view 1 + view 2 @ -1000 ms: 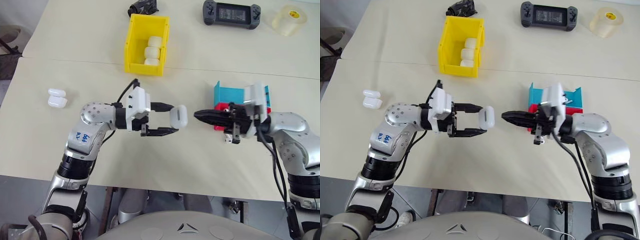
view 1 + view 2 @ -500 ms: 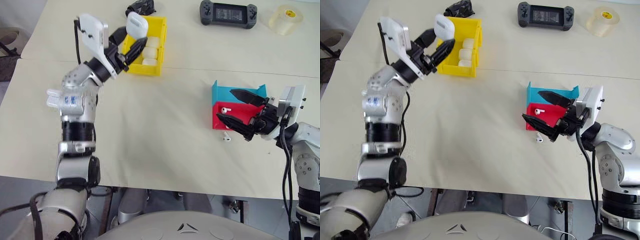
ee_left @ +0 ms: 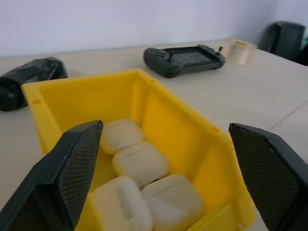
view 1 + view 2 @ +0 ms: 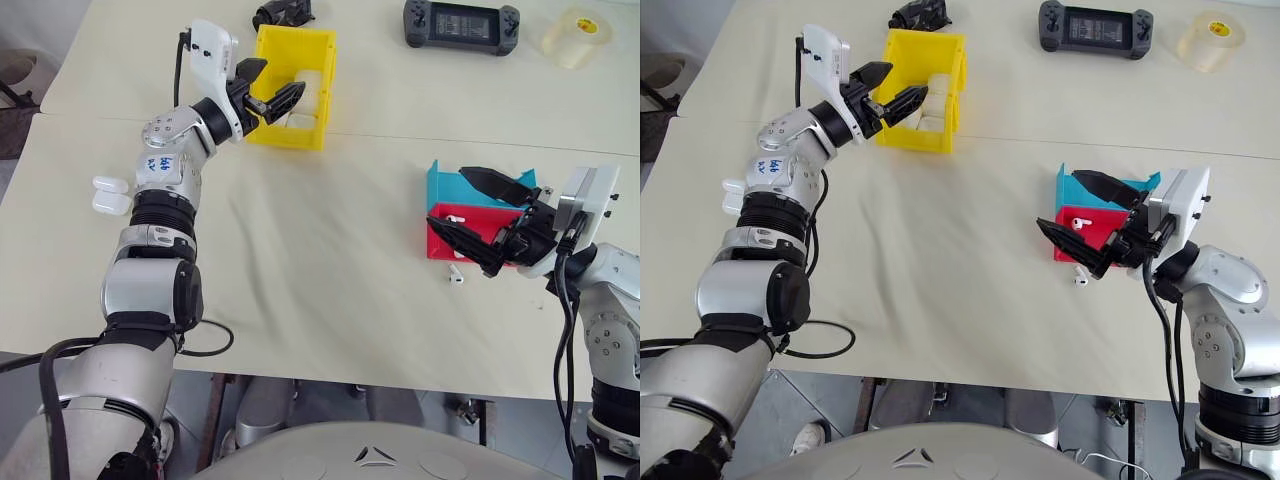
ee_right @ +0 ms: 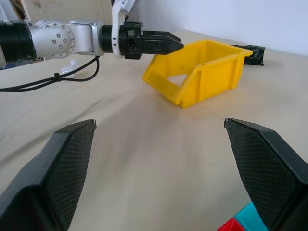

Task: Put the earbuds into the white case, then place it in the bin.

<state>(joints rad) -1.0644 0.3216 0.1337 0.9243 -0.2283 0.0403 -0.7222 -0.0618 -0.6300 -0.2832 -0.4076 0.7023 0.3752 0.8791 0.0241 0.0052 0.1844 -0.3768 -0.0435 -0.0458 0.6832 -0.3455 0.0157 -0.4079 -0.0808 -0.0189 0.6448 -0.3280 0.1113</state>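
My left gripper (image 4: 275, 98) hangs over the near left wall of the bin (image 4: 322, 115), jaws spread wide and pinching nothing. Four cases (image 3: 139, 162) lie packed together on the bin floor, seen between the fingers in the left wrist view. Two more cases (image 4: 110, 193) sit on the table (image 4: 320, 260), well apart from the bin, beside my left arm.

My right gripper (image 4: 485, 212) hovers over the teal tray (image 4: 445, 185) and red tray (image 4: 440, 240), jaws likewise spread and empty. One earbud (image 4: 452, 217) rests in the red tray; another earbud (image 4: 455, 279) lies on the table just in front of it.

Handling, as I judge it: the cases are light, rigid and glossy, so slippery. I would grip one across its flat faces, at mid-body, holding the lid shut. The earbuds are tiny and smooth and likely to roll or squirt out; I would pinch one at the bulb, gently. Neither looks fragile under a light grip.
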